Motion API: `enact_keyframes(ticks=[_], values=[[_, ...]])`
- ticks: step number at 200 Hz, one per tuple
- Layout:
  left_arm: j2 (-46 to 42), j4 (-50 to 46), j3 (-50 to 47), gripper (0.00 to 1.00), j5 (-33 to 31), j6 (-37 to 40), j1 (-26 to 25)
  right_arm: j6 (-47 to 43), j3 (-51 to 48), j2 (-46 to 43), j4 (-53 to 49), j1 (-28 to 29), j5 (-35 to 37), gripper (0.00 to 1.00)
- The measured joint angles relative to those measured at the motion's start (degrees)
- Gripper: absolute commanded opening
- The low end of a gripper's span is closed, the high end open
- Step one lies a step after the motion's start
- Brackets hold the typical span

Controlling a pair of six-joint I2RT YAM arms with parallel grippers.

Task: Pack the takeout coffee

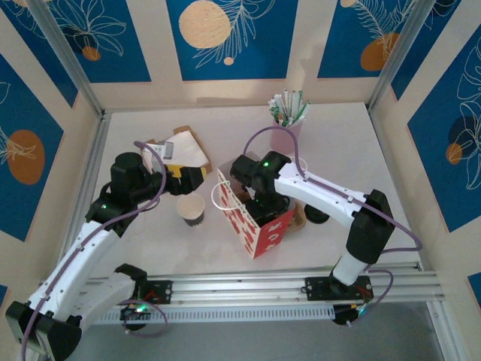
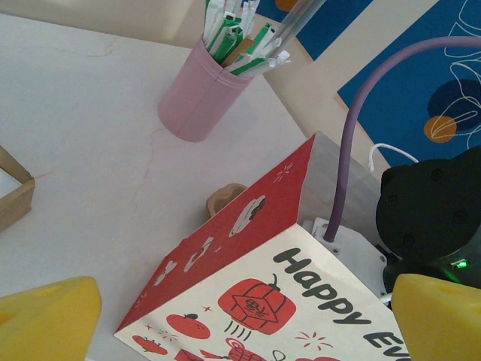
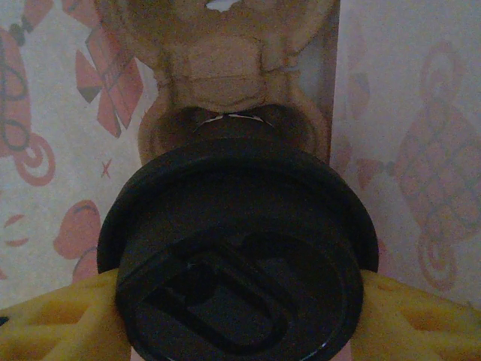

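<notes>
top bright, even; right wrist dim, blurry

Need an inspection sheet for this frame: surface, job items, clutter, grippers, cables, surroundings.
Surface: white table, no spills seen.
Job's things: red paper bag upright, open; lidded coffee cup inside it above a pulp cup carrier; open paper cup standing left of the bag; black lid right of the bag, partly hidden.
Clutter: pink holder of wrapped straws at the back; brown cardboard items behind the left gripper.
Grippers: left gripper open, empty; right gripper inside the bag, shut on the lidded coffee cup.
Cables: purple cable arching over the bag, no snag seen.
Surroundings: blue-and-cream patterned panels; aluminium rail.
</notes>
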Motion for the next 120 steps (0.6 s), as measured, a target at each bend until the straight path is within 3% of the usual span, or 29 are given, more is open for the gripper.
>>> enact_keyframes(ticks=[120], values=[[0.0, 0.0, 0.0, 0.99, 0.0, 0.0, -0.11, -0.79, -0.17, 0.37, 0.57, -0.61, -0.68, 0.58]])
